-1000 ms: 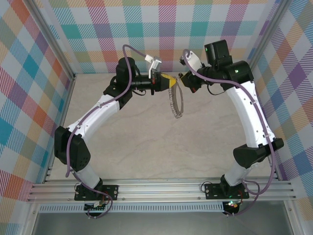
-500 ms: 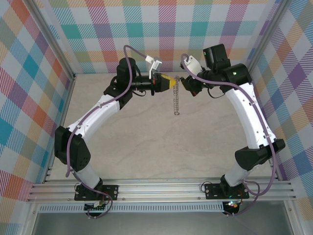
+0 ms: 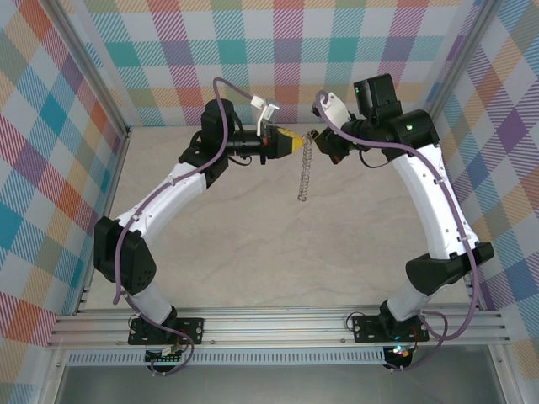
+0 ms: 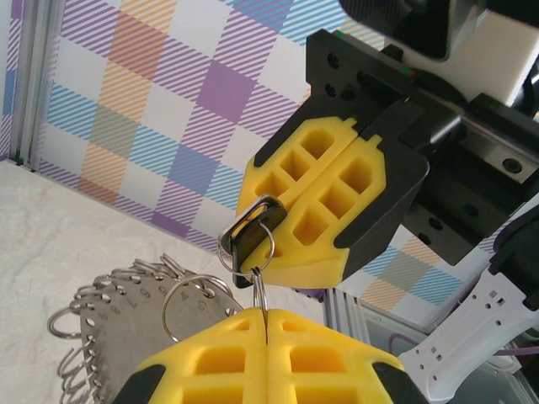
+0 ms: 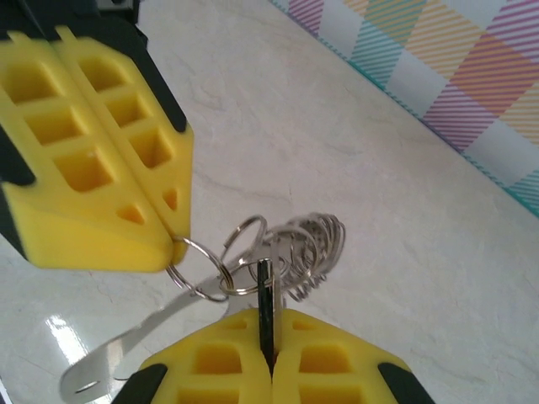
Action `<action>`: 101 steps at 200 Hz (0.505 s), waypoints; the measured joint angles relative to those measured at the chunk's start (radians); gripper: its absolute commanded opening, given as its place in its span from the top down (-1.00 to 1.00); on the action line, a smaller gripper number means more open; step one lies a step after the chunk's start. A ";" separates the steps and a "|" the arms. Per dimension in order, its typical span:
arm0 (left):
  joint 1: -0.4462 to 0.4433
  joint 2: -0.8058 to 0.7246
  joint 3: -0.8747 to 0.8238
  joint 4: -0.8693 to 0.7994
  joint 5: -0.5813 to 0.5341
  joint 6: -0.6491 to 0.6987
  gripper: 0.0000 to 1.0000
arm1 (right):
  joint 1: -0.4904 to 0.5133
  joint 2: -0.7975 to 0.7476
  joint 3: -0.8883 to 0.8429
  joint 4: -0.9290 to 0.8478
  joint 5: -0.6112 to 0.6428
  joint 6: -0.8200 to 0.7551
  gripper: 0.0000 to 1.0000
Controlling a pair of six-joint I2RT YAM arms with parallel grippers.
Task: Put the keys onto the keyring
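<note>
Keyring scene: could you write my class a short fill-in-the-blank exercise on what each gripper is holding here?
1. The right gripper is shut on the small black ___.
2. The left gripper pinches one small loop of the ___.
3. Both grippers' fingers are ___ in colour.
Missing words: key; keyring; yellow.

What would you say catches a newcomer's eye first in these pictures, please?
The two yellow grippers meet tip to tip above the table's far side: the left gripper pinches a loop of the keyring, which dangles chain-like between them. The right gripper clamps the tiny black-headed key.
</note>
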 measured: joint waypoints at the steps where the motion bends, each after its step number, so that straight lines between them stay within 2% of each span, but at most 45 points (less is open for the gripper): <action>1: 0.000 0.000 0.000 0.000 0.000 0.000 1.00 | 0.000 0.002 0.002 0.000 0.000 0.000 1.00; 101: 0.000 0.000 0.000 -0.004 -0.012 0.000 0.97 | 0.012 0.024 0.024 -0.004 0.013 0.000 1.00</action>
